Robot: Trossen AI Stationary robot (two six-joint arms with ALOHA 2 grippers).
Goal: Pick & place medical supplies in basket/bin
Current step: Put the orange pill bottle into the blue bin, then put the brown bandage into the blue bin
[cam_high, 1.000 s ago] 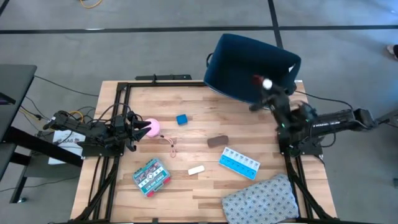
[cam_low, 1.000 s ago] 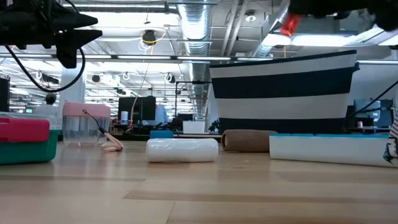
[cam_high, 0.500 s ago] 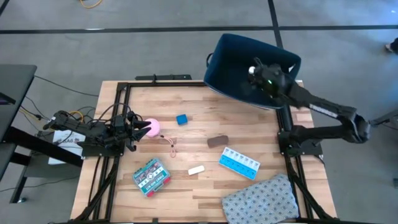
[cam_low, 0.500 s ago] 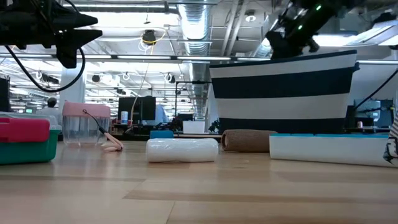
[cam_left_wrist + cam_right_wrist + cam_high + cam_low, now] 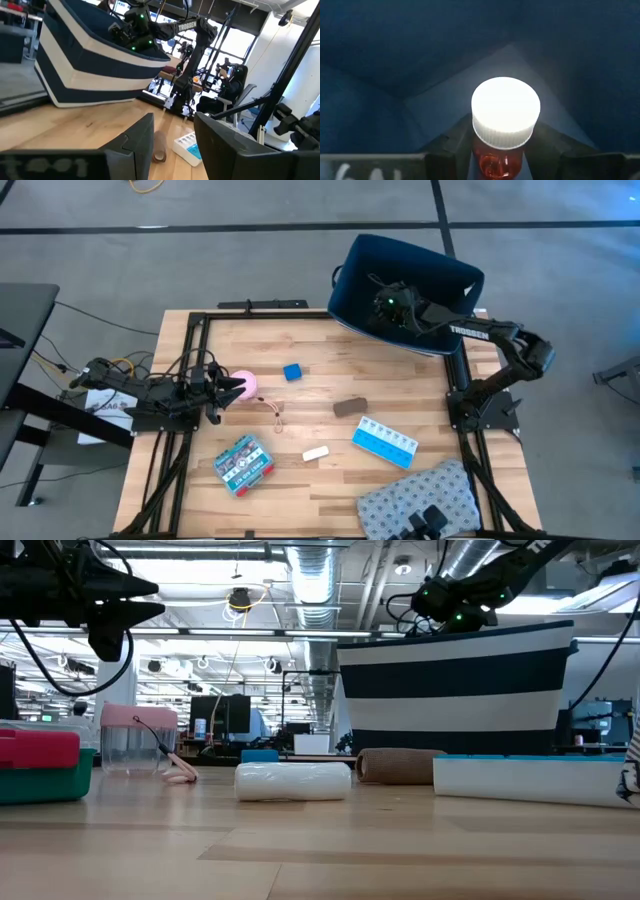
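The navy bin (image 5: 440, 268) stands at the table's far right edge, tilted; it also shows in the low view (image 5: 460, 690). My right gripper (image 5: 386, 303) reaches inside it, shut on the red-white bottle (image 5: 505, 112). My left gripper (image 5: 236, 387) is open and empty, raised above the table beside the clear jar with a pink lid (image 5: 248, 383). The blue cube (image 5: 292, 372), brown oblong (image 5: 349, 407), pill organiser (image 5: 385, 442), white bar (image 5: 316, 453) and green-red box (image 5: 243, 463) lie flat on the wood. My right gripper pinches the bottle's orange-red body (image 5: 492, 162) just below the white cap (image 5: 505, 107), one finger on each side. The bottle lies across the fingers, the top of its cap facing the wrist camera. It appears to be clear of the bin's walls.
A grey patterned cloth (image 5: 420, 498) lies at the table's near right corner. A black frame (image 5: 200, 330) runs around the table's edges. There is bare wood between the items in the table's middle.
My right gripper has carried the bottle from above the bin's right rim toward the table's left and down into the bin. The arm has swung round with it. The bottle stays in the fingers.
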